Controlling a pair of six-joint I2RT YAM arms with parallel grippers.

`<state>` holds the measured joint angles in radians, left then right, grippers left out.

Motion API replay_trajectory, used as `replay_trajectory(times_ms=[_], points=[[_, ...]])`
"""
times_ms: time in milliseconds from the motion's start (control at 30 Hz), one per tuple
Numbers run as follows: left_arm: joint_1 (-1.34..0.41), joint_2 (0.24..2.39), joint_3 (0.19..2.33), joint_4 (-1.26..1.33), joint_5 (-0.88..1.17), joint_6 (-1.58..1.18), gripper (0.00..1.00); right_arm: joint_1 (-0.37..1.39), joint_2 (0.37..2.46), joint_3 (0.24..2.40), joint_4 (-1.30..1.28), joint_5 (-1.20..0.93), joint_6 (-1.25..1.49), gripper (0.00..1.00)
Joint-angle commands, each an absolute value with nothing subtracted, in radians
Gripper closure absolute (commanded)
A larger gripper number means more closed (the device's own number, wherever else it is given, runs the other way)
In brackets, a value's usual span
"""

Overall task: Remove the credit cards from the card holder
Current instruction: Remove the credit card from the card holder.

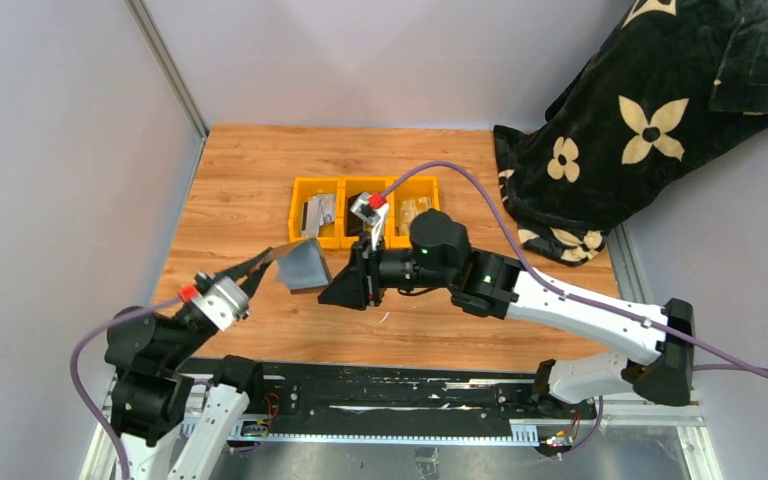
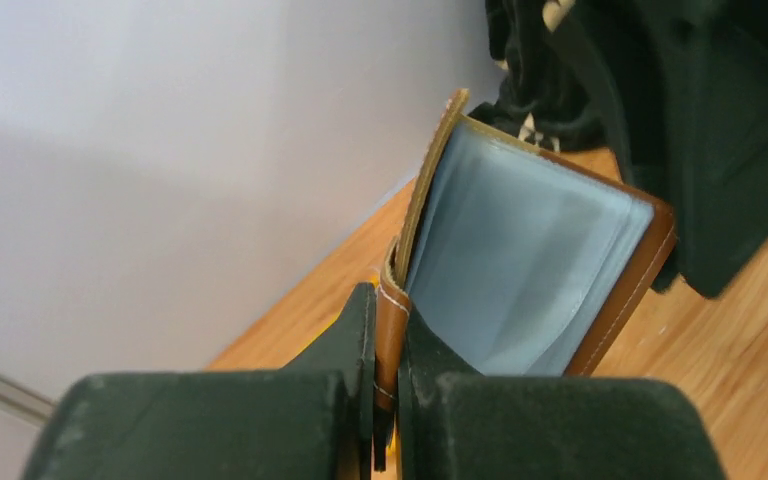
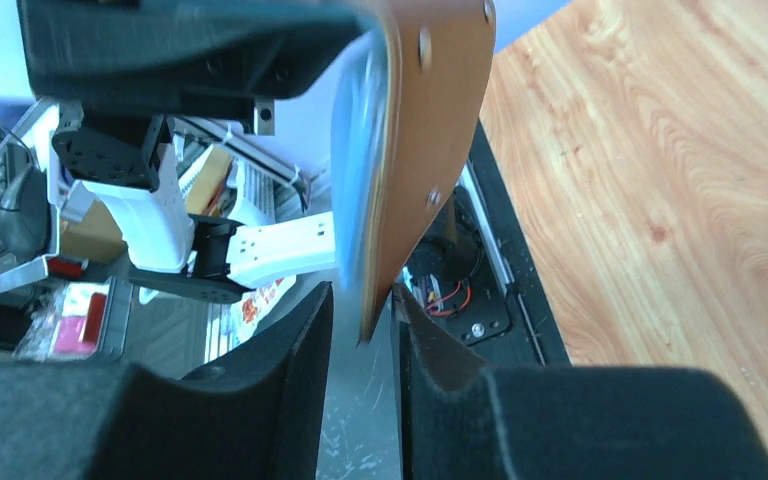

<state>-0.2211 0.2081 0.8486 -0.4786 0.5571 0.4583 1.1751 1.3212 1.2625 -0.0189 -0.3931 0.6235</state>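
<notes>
**While the left gripper pinches its tab, the card holder stands open before the bins**

Where the two arms meet over the wooden table, the card holder is held on edge. It sits just on the near side of the row of yellow bins, apart from them. Seen from above, its long axis runs from the left gripper's tips toward the right gripper, slanting slightly toward the near edge at its right-hand end. Its grey lining faces upward, with a brown rim along the far edge. Its lower edge is well clear of the wood.

In the left wrist view the jaws are closed tight on a narrow brown leather strip at the holder's near corner. From there one leaf rises edge-on. The other leaf spreads away with its grey lining toward the camera, framed by stitched brown leather.

In the right wrist view the fingers stand a little apart, with a gap wider than the leather. The holder's brown outer face, set with small metal studs, hangs just above them. Its lower corner dips to the mouth of the gap, and nothing is clamped there.

Flat grey pieces lie in the left compartment and tan ones in the right, too small to identify. A black blanket with cream flowers is heaped at the far right corner.
</notes>
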Motion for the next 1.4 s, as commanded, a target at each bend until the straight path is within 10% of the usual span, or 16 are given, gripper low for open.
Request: replay_trajectory(times_ms=[0, 333, 700, 1167, 1367], points=[[-0.221, 0.320, 0.953, -0.335, 0.415, 0.029, 1.00, 1.159, 1.196, 1.137, 0.243, -0.326, 0.637, 0.67], [-0.221, 0.395, 1.015, -0.240, 0.666, -0.355, 1.00, 1.161, 1.039, 0.957, 0.448, -0.192, 0.511, 0.64], [-0.221, 0.457, 1.126, -0.211, 0.810, -0.436, 1.00, 1.154, 0.934, 0.838, 0.466, -0.145, 0.426, 0.25], [-0.220, 0.463, 1.131, -0.244, 0.826, -0.475, 1.00, 1.256, 0.967, 0.896, 0.607, -0.427, 0.222, 0.23], [-0.221, 0.463, 1.132, -0.255, 0.822, -0.472, 1.00, 1.259, 0.971, 0.918, 0.620, -0.366, 0.213, 0.43]])
